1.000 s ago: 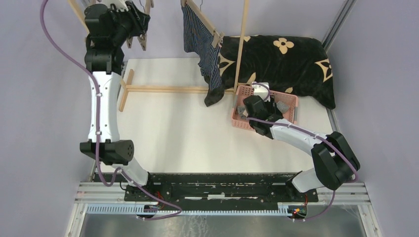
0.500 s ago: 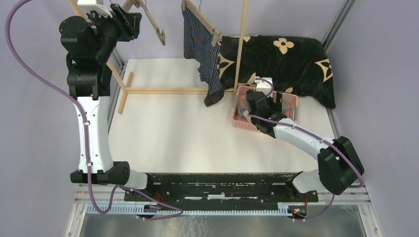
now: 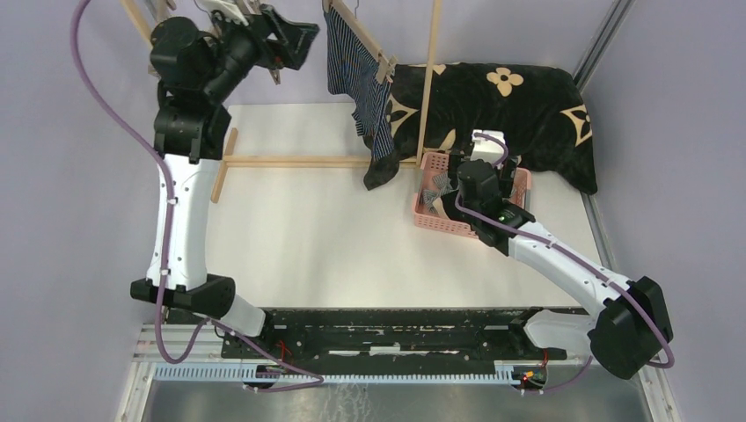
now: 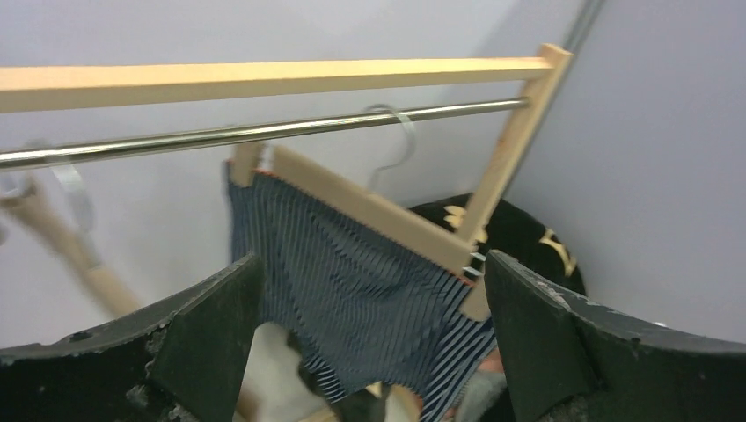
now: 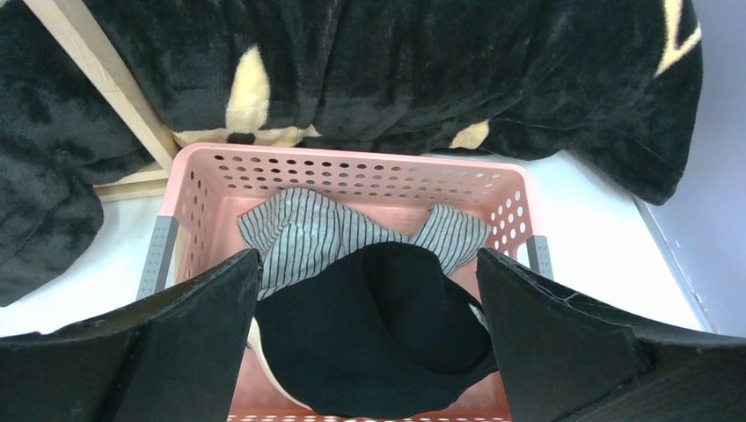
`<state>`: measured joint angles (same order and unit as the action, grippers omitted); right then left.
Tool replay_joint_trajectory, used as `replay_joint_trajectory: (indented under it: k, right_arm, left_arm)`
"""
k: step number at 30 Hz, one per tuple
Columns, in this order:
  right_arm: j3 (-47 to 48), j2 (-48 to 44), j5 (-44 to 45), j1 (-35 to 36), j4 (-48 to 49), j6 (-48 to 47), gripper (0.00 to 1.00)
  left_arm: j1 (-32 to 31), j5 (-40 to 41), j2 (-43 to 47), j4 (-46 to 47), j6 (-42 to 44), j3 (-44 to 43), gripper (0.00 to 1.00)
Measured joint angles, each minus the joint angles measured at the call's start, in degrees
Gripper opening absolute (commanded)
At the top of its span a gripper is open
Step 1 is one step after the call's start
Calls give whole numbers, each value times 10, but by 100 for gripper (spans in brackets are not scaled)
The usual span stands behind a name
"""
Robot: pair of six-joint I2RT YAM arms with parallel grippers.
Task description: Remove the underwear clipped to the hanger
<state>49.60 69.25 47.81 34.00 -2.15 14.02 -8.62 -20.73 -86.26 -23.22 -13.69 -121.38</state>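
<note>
At the far left corner of the desk (image 3: 308, 237) we see the left gripper (image 3: 299, 40) raised high, its fingers (image 4: 207, 343) spread wide with nothing between them. It faces the dark navy striped shorts (image 4: 352, 299). From the wrist camera we cannot tell how close it is, only that neither finger touches the cloth. To the left of these shorts a bare wooden hanger (image 4: 84, 264) shows up blurred on the same metal rail (image 4: 264, 134).

The navy shorts hang by their waistband from a second wooden hanger (image 4: 387, 220), which tilts down to the right, and a clip shows at its right end. Its wire hook sits over the rail, under the top beam of the wooden rack (image 4: 264, 75). From above, we see the shorts drape near the middle of the far edge. Their lower end is just beside the black flowered blanket (image 3: 519, 101), which is heaped along the far edge toward the far right corner.

Just in front of the blanket, toward the right edge, stands a pink basket (image 5: 352, 163). In it lie the grey-white striped shorts (image 5: 303, 233) at the back and the black shorts (image 5: 378, 343) partly over them at the front. The right gripper (image 5: 365, 259) hangs over the basket tilted only slightly down, its fingers (image 5: 581, 352) wide apart and holding nothing
</note>
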Motion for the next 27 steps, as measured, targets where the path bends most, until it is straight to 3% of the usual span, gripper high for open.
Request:
replay_joint_trajectory:
  k: [9,27]
  right_arm:
    - [-1,-11,-43,0,-5,1,100]
    - [-37,-87,-117,0,-5,8,98]
  left_arm:
    - [-134,70,-67,-17,1,-66,99]
    - [-201,209,-187,-19,12,-110,99]
